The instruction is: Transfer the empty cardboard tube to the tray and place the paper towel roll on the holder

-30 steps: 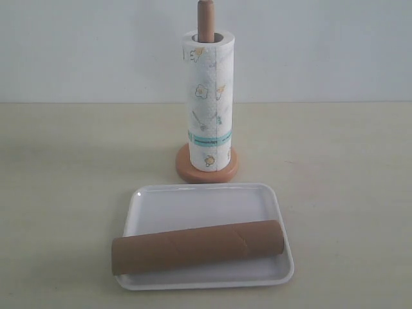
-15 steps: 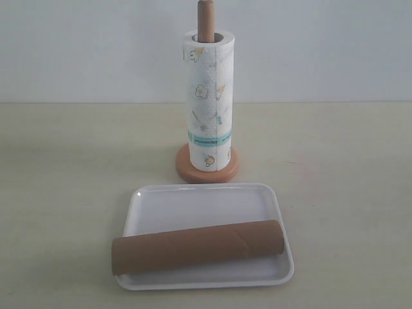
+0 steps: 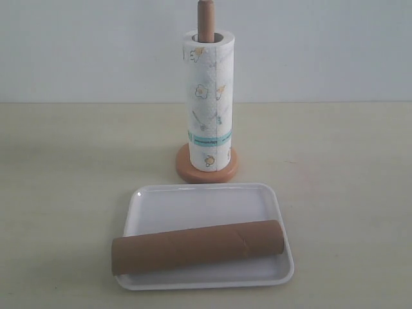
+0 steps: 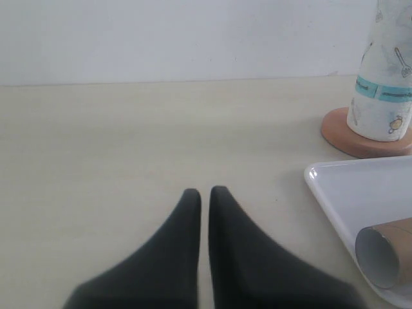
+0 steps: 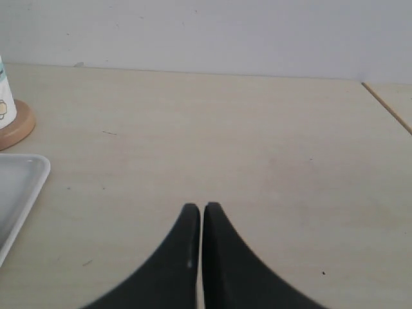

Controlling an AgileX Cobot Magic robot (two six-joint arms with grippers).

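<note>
The brown empty cardboard tube [image 3: 198, 246] lies across the front of the white tray [image 3: 193, 203]; its open end [image 4: 385, 254] shows in the left wrist view beside the tray rim [image 4: 322, 183]. The printed paper towel roll [image 3: 208, 100] stands upright over the pole of the wooden holder [image 3: 205, 19], resting on the round base [image 3: 185, 168]. My left gripper [image 4: 205, 192] is shut and empty, over bare table left of the tray. My right gripper [image 5: 201, 206] is shut and empty, right of the tray [image 5: 19, 187]. Neither gripper appears in the exterior view.
A pale wooden tabletop [image 3: 335, 167] runs back to a white wall. A table seam [image 5: 386, 106] shows at the far right in the right wrist view. The holder base [image 5: 14, 125] and roll [image 4: 386, 84] sit behind the tray.
</note>
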